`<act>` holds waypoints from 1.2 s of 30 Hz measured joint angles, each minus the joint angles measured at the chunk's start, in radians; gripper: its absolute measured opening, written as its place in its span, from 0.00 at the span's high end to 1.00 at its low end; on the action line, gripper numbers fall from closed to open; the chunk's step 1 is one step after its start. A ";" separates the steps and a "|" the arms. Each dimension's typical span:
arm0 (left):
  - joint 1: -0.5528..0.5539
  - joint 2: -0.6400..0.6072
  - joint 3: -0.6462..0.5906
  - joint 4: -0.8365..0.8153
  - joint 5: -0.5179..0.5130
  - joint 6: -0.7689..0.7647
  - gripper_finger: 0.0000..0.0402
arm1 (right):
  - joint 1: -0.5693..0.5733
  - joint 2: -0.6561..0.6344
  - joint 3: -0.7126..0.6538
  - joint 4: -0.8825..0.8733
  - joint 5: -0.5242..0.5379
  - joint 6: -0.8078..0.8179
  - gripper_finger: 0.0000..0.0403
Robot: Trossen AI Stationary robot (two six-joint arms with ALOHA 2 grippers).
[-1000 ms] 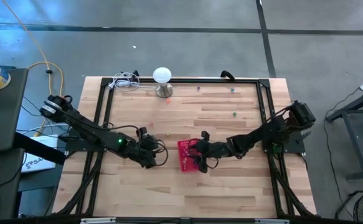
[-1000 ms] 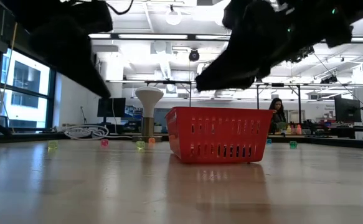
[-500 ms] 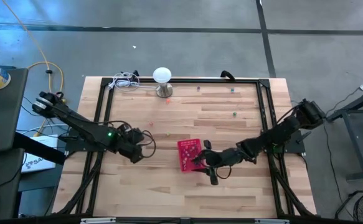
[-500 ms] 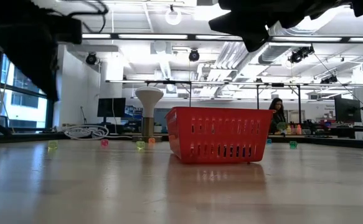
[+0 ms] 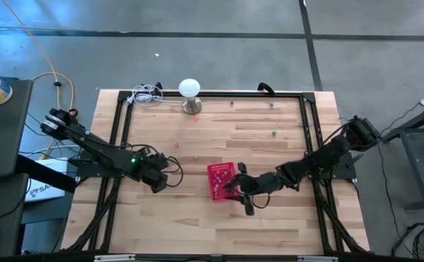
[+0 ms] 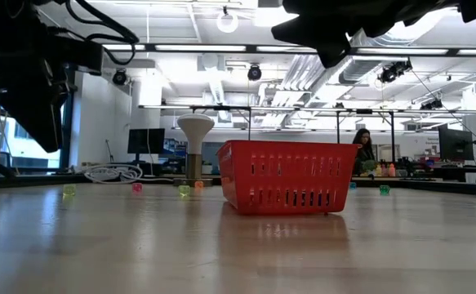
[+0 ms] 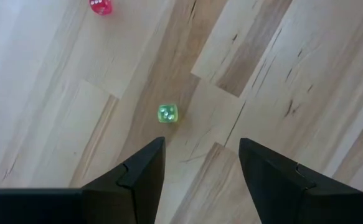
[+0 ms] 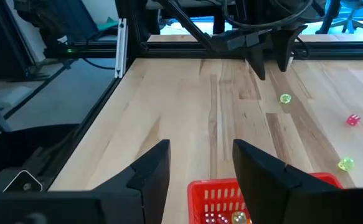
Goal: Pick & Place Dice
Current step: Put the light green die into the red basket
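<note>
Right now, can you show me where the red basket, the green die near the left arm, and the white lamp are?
red basket (image 6: 286, 175), low view, middle of its slotted side wall.
green die (image 7: 167, 114), left wrist view, its top face.
white lamp (image 5: 189, 88), high view, top of its dome.

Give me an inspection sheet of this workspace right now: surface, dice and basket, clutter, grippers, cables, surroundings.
Surface: wooden table, framed by black rails.
Job's things: red basket near the middle, dice inside; loose green die and pink die on the wood, more near the far edge.
Clutter: white lamp at the far edge.
Grippers: left gripper open above the green die; right gripper open, empty, by the basket.
Cables: white coil beside the lamp; yellow cord on the floor.
Surroundings: person seated far behind.
</note>
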 joint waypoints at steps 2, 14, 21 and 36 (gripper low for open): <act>0.000 0.000 0.000 0.005 0.000 -0.001 0.51 | -0.002 0.000 0.000 0.000 0.000 0.001 0.59; 0.034 0.007 0.000 0.015 0.040 -0.276 0.51 | -0.002 0.001 0.000 0.000 -0.003 0.017 0.59; 0.095 0.032 0.000 0.011 0.102 -0.255 0.51 | -0.002 0.001 0.000 0.000 -0.003 0.017 0.59; 0.291 0.128 -0.001 0.034 0.152 -0.042 0.51 | -0.002 0.001 0.000 0.000 -0.003 0.016 0.59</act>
